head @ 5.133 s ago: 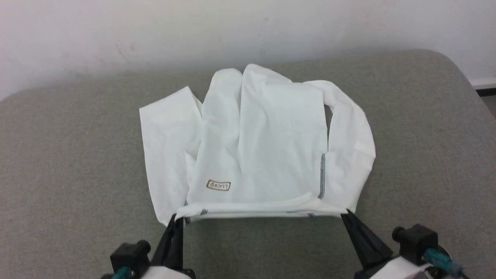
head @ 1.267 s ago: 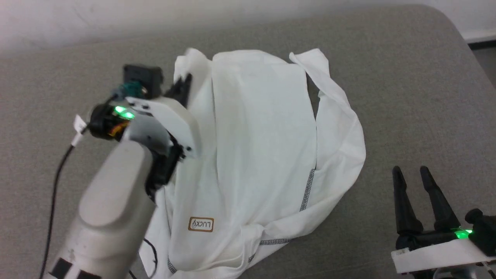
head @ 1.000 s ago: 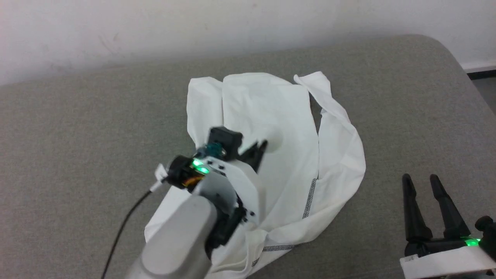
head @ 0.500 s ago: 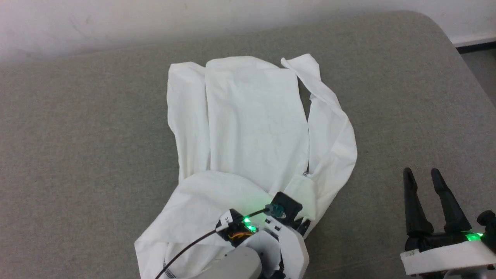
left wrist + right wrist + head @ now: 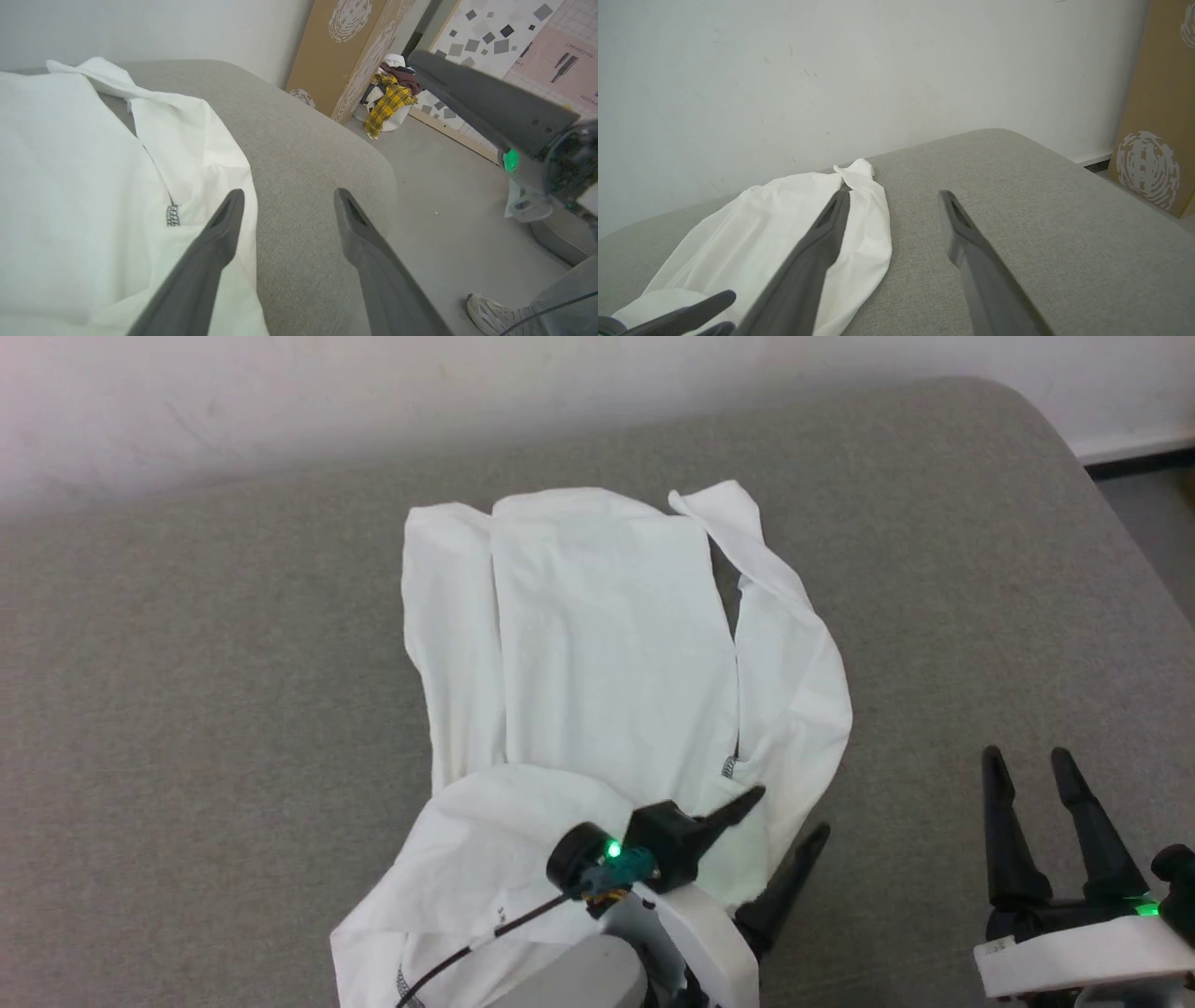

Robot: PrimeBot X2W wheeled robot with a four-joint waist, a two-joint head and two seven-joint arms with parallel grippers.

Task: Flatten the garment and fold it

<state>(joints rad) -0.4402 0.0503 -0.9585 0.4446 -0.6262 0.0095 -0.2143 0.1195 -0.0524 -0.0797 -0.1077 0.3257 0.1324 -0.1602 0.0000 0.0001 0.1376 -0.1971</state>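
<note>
Closest to me, the left gripper (image 5: 791, 810) is hanging at the near right corner of the garment (image 5: 607, 644), its two dark fingers spread wide and gripping nothing. In the left wrist view, this gripper (image 5: 288, 193) is holding one finger over the white cloth's edge and the other over the bare grey desk (image 5: 187, 709); I cannot tell whether either is touching. A green light is glowing on its wrist and a black cable (image 5: 467, 947) is trailing over the cloth.

Well off to the right, the right gripper (image 5: 1025, 761) is waiting above the desk, fingers parted, pointing away from me and empty.

The white long-sleeved top is lying in the middle of the desk, running from the near edge away towards the wall (image 5: 373, 392). Its near left part is lying doubled over in a rounded flap (image 5: 485, 821). A short run of grey zigzag stitching (image 5: 730, 765) is showing just beyond the left gripper. The right sleeve (image 5: 794, 653) is curving out along the body, with a narrow gap of desk between them.

Beyond the desk's right corner, a cardboard box (image 5: 345, 46) is standing beside a heap of clothes (image 5: 390, 95), and a person's shoe (image 5: 490, 312) is resting on the floor.
</note>
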